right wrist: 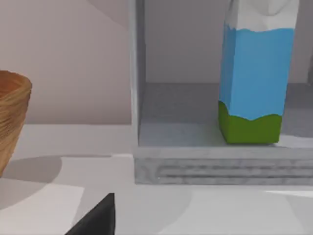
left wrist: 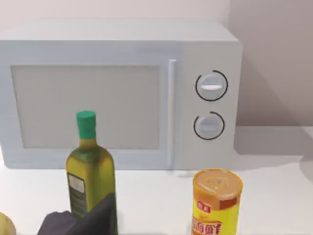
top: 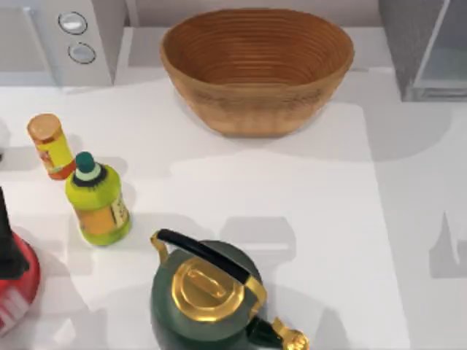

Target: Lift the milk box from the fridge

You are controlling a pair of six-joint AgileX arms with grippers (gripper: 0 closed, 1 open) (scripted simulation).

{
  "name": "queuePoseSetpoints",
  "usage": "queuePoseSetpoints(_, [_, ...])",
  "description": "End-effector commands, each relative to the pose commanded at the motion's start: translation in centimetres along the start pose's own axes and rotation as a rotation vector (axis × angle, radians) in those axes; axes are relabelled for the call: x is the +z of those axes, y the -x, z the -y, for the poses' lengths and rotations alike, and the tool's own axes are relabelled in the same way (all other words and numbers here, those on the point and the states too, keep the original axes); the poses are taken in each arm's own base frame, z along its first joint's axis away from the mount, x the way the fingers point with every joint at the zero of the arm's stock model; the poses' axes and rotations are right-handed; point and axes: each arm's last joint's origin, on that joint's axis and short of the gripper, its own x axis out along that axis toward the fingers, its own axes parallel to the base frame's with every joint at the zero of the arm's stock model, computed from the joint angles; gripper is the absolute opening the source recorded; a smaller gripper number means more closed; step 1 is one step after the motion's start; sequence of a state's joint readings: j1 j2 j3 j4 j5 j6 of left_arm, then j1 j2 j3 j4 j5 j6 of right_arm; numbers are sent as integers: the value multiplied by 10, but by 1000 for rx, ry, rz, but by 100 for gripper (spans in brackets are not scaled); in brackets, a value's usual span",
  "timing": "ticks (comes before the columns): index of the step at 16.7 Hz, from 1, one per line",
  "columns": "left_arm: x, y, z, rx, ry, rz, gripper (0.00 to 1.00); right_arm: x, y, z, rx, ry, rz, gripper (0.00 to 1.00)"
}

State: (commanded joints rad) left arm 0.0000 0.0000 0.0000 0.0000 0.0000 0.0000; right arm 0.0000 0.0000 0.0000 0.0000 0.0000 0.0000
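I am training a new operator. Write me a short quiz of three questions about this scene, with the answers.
1. True or false: the milk box stands upright inside the fridge.
2. Which thing stands nearest the basket in the top view? A. the kettle B. the yellow-green bottle C. the orange can
3. Fill in: the microwave has ___ round knobs.

Key
1. True; it stands on the fridge floor, untouched.
2. B, judged by the top view.
3. Two, one above the other.
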Motion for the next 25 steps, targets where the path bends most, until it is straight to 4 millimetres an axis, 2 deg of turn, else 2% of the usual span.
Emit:
queuePoseSetpoints(7, [0, 0, 0, 0, 0, 0, 100, 11, -9, 5, -1, 7, 27, 100])
queuePoseSetpoints(12, [0, 0, 0, 0, 0, 0, 100, 20, -38, 21, -6, 18, 37, 100])
queuePoseSetpoints(15, [0, 0, 0, 0, 0, 0, 100, 10, -60, 37, -6, 10, 0, 100])
queuePoseSetpoints(18, [0, 0, 0, 0, 0, 0, 100, -8, -78, 55, -5, -8, -41, 100])
queuePoseSetpoints(25, [0, 0, 0, 0, 0, 0, 100, -42, -96, 92, -1, -10, -20, 100])
